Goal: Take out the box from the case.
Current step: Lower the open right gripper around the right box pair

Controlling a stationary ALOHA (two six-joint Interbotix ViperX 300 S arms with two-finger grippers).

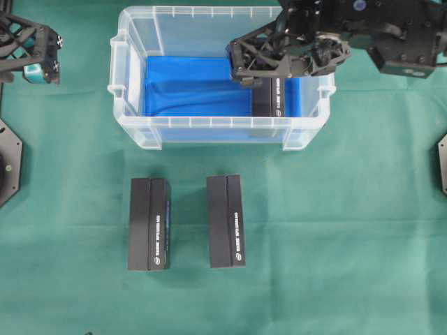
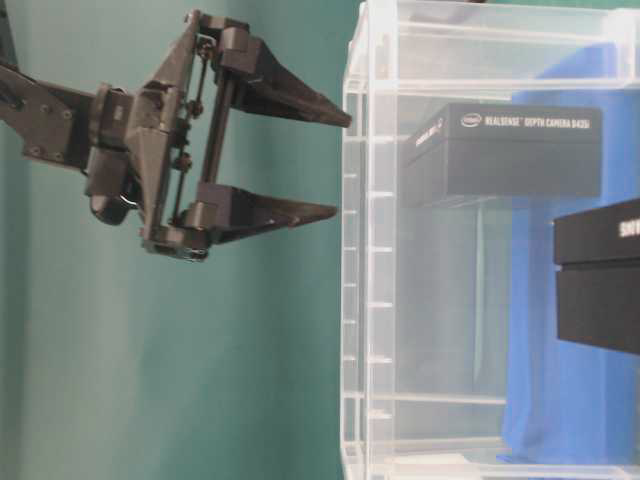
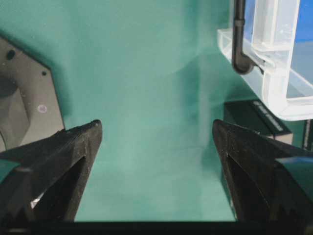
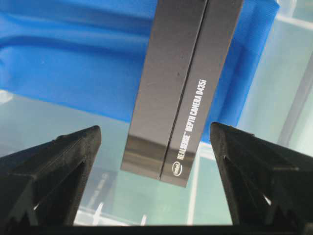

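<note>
At the case's (image 1: pixel 133 122) right end, box (image 1: pixel 269 98) lies on blue cloth (image 1: pixel 188 87). Right hand (image 4: pixel 155 147) spread wide above it, empty; approach step. Next: descend, straddle, close. Left hand (image 2: pixel 335 165) open, idle.

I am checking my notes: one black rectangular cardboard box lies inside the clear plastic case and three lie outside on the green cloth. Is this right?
Not quite: only two black boxes lie outside on the green cloth, as the overhead view shows. One black box is inside the clear plastic case.
</note>
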